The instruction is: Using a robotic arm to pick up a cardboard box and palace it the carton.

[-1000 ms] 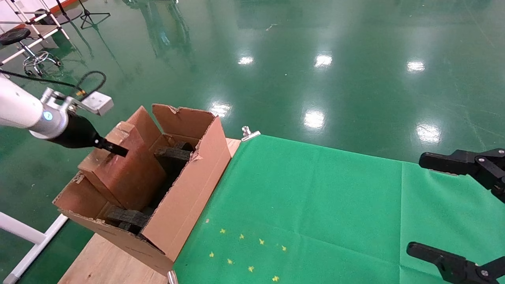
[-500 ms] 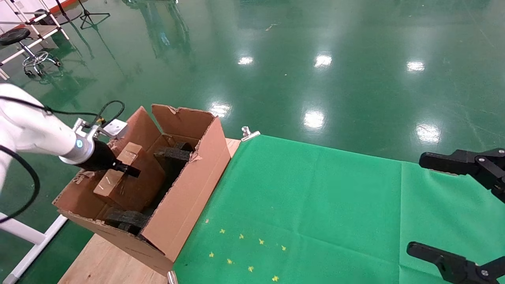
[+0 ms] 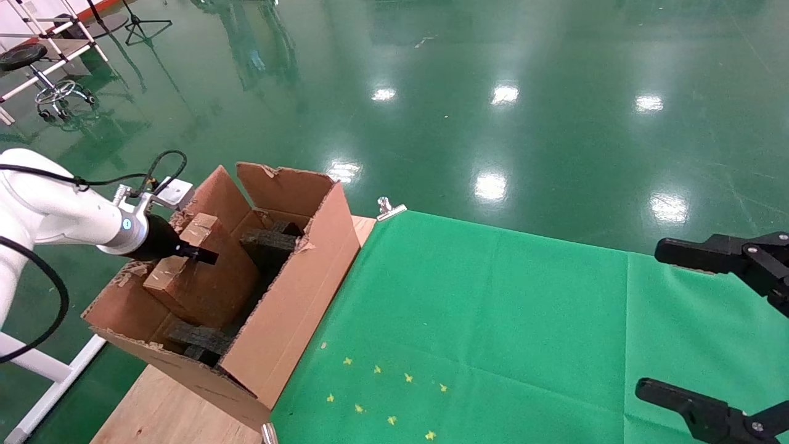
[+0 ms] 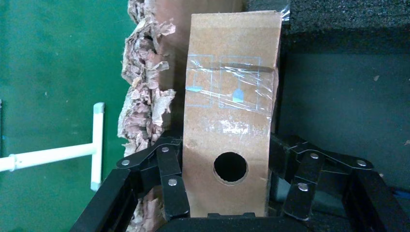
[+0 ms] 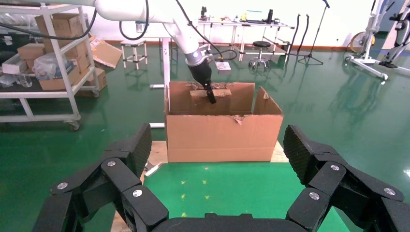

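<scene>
The carton [image 3: 296,296] stands open on the table's left end, with ragged edges and black foam blocks [image 3: 270,242] inside. The flat cardboard box [image 3: 206,283] stands on edge, tilted, inside the carton against its left wall. My left gripper [image 3: 198,254], on the white arm, is shut on the box's top edge. In the left wrist view the fingers [image 4: 170,179] clamp both sides of the narrow edge of the box [image 4: 232,111] by its round hole. My right gripper [image 3: 684,324] is open and empty over the green cloth at the far right; it also shows in the right wrist view [image 5: 218,142].
A green cloth [image 3: 493,320] with small yellow star marks [image 3: 382,394] covers the table right of the carton. Bare wood [image 3: 166,413] shows in front of the carton. A metal clip [image 3: 389,208] sits at the cloth's far corner. A white frame leg [image 3: 37,370] stands left of the table.
My left gripper has come down and back with the box. The box has dropped a little deeper inside the carton. The right arm has not moved.
</scene>
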{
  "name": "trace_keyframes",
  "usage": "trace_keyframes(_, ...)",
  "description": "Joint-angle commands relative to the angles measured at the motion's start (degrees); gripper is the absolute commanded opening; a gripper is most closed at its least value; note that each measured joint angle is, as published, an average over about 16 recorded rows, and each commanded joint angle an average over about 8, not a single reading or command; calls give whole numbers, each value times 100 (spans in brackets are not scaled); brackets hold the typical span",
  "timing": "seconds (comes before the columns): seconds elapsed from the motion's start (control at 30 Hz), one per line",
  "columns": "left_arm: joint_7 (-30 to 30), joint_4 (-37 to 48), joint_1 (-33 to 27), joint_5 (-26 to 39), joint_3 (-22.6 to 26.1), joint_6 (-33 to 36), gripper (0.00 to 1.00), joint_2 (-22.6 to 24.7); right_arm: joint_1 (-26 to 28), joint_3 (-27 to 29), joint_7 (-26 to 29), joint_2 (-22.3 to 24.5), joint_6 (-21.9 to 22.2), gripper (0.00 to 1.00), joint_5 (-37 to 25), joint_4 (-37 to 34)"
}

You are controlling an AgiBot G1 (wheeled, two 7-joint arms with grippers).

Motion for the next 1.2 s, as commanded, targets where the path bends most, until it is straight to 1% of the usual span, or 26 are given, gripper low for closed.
trace_keyframes(0.03, 9, -5, -18, 3, 3, 25, 100, -4, 0, 0, 0, 0, 0, 100, 0, 0)
trace_keyframes(0.4, 33, -16, -75, 23, 12, 144, 100, -12, 0, 0, 0, 0, 0, 100, 0, 0)
trace_keyframes(0.53, 108, -95, -141, -64, -48, 220, 100, -45, 0, 0, 0, 0, 0, 100, 0, 0)
trace_keyframes(0.67, 384, -363, -307, -369, -255, 476, 100, -202, 0, 0, 0, 0, 0, 100, 0, 0)
trace_keyframes(0.87, 875, -1020, -626, -1025, -683, 1164, 100, -631, 0, -1, -1, 1, 0, 100, 0, 0)
trace_keyframes(1.0, 964, -1472, -760, -1312, -864, 1490, 100, -863, 0, -1, -1, 1, 0, 100, 0, -1)
trace_keyframes(1.1, 962, -1773, -800, -1426, -935, 1588, 100, -983, 0, -1, -1, 1, 1, 100, 1, -1)
trace_keyframes(1.2, 961, -1894, -807, -1459, -954, 1604, 100, -1027, 0, 0, -1, 1, 1, 100, 1, -2)
